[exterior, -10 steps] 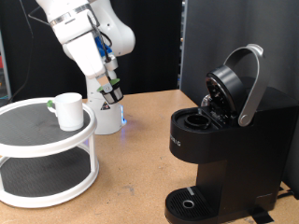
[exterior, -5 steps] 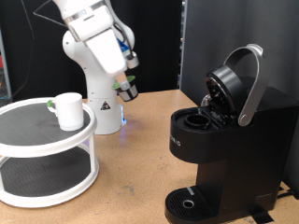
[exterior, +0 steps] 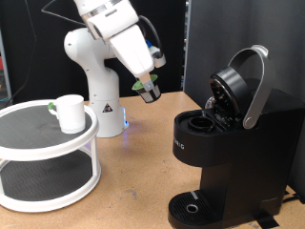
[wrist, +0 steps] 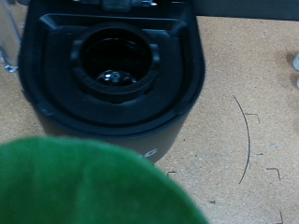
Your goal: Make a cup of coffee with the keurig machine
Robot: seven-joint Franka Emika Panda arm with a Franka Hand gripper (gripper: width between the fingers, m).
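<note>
The black keurig machine [exterior: 233, 143] stands at the exterior view's right with its silver-handled lid [exterior: 250, 84] raised and its round pod chamber [wrist: 114, 62] open and empty. My gripper [exterior: 148, 92] hangs in the air left of the lid, shut on a small green-topped pod [exterior: 145, 88]. In the wrist view the pod [wrist: 84, 187] is a blurred green mass close in front of the chamber, and the fingers do not show. The white cup [exterior: 70, 112] stands upright on a white two-tier stand [exterior: 38, 143] at the exterior view's left.
The robot's white base [exterior: 100, 95] stands behind the stand on the wooden table [exterior: 133, 181]. The machine's round drip base [exterior: 195, 205] is bare. Black curtains close off the back.
The arm has swung from right of the cup and stand toward the exterior view's right, carrying the pod closer to the open keurig machine. Cup and machine have not moved.
</note>
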